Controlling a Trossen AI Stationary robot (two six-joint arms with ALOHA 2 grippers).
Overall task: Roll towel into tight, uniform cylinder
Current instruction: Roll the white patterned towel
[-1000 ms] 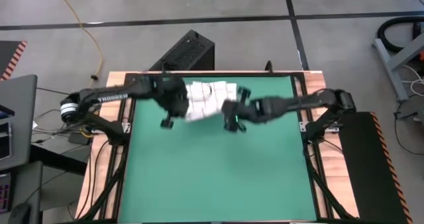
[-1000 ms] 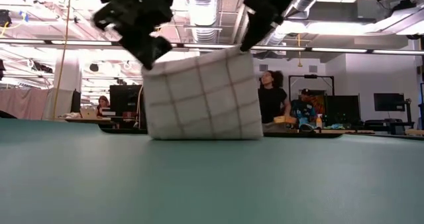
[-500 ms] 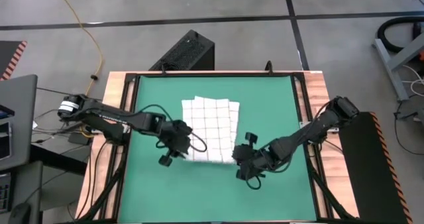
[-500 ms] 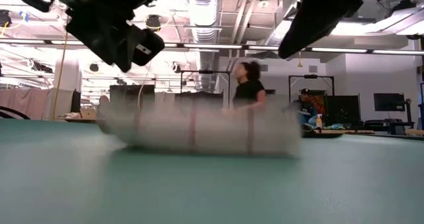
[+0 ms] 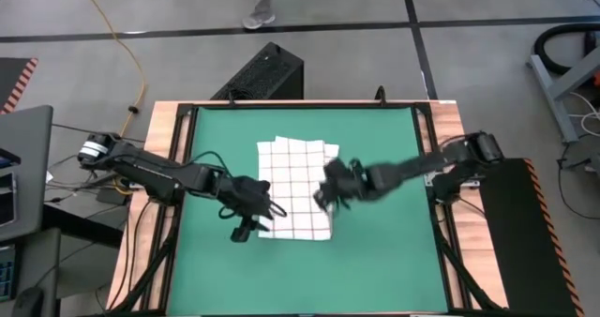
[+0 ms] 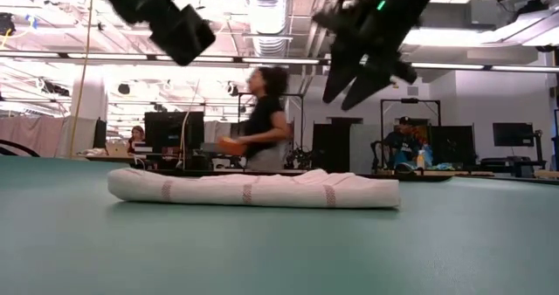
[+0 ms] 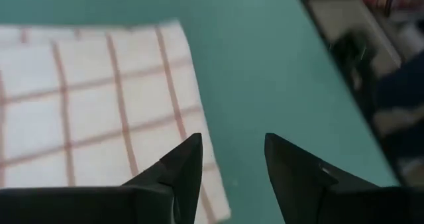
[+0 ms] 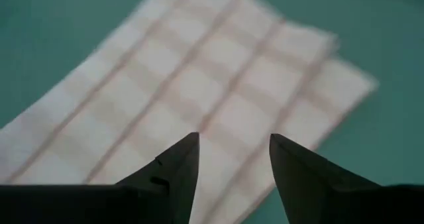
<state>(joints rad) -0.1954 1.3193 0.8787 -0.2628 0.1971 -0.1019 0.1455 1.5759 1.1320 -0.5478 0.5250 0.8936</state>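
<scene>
Step in hand, as judged: towel (image 5: 295, 188) laid out flat, rolling not yet begun. Left gripper (image 5: 260, 214): above the towel's near-left corner, fingers (image 7: 187, 163) parted, nothing held. Right gripper (image 5: 326, 188): over the towel's right edge, fingers (image 8: 181, 161) parted, nothing held; low view shows both grippers clear above the cloth. Towel: white with thin red-brown grid lines, lying about the middle of the green mat (image 5: 384, 251), apparently folded into a tall rectangle; far end shows a slight step, as of offset layers. Low view shows it as a low flat pad (image 6: 253, 188) with soft bulging edges, not a cylinder. Next move, judged: both grippers descend to one short edge, pinch its corners evenly, and turn that edge over onto the cloth to start a tight first wrap. Uneven pinch likely gives a tapered roll.
</scene>
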